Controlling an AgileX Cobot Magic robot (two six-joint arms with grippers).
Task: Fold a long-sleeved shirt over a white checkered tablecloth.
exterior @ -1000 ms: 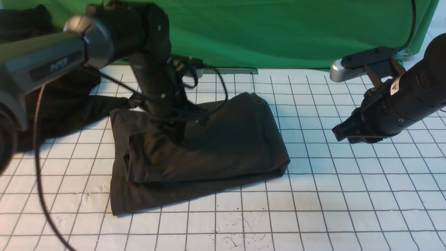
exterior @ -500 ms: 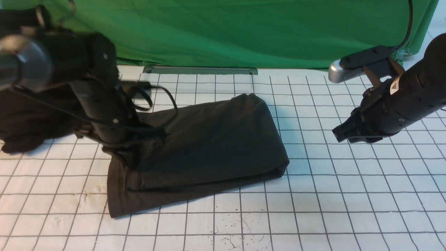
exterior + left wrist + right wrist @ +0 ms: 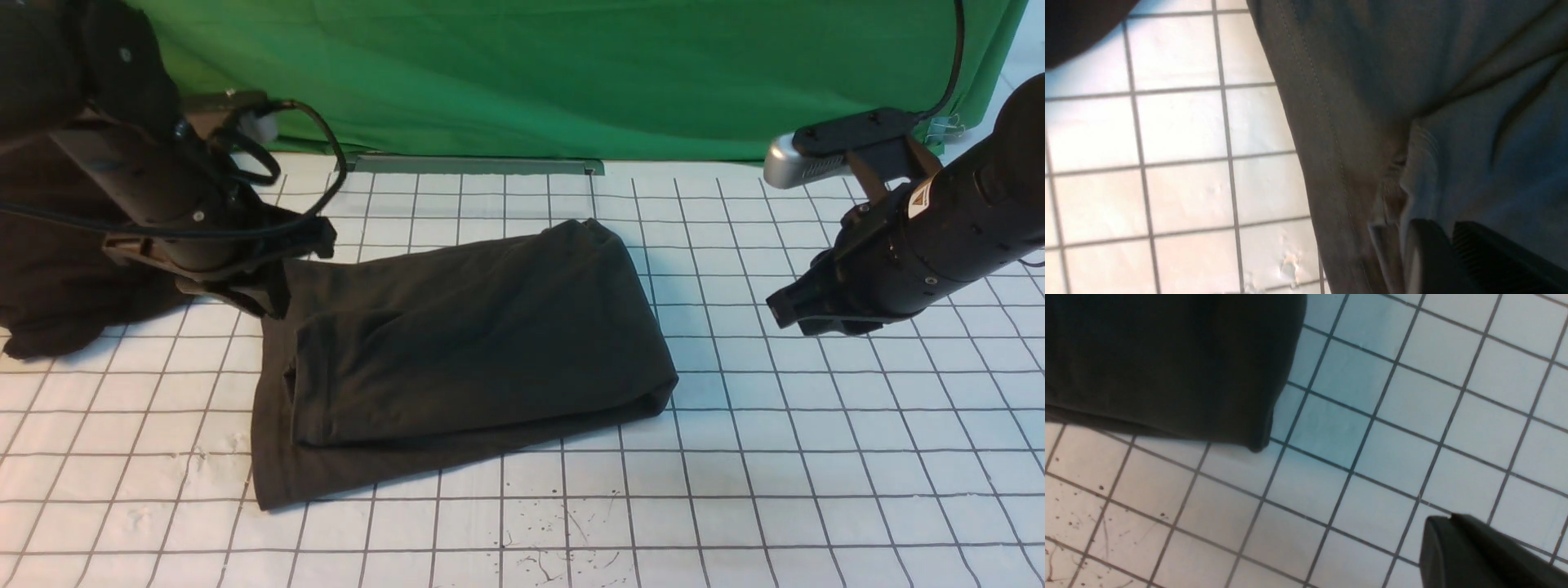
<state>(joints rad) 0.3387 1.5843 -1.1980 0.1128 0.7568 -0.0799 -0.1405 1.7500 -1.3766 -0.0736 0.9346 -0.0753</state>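
**Shirt folded into a block; left arm at its far-left corner**

While the shirt [image 3: 465, 351] lies as a layered dark block around the middle of the checkered tablecloth [image 3: 816, 457], the fold looks nearly finished; no print or collar shows on top.

Risks, as judged from this moment:
- Left gripper [image 3: 265, 298] sits at the far-left corner of the block. If cloth catches on a finger as the arm moves off, the top layer could drag and open the fold.
- Another dark heap [image 3: 57, 294] lies close by at the left edge of the bench; a loose sweep of the arm could pull it onto the shirt.
- Lower layer juts out past the upper one along the near edge, so any tug would skew the stack further.

Fingers:
- Left: the wrist view shows the fingers [image 3: 1494, 253] slightly apart, raised above the shirt and holding no fabric.
- Right gripper [image 3: 796, 314]: fingers together, holding nothing, hovering over bare tablecloth towards the right edge, apart from the shirt.
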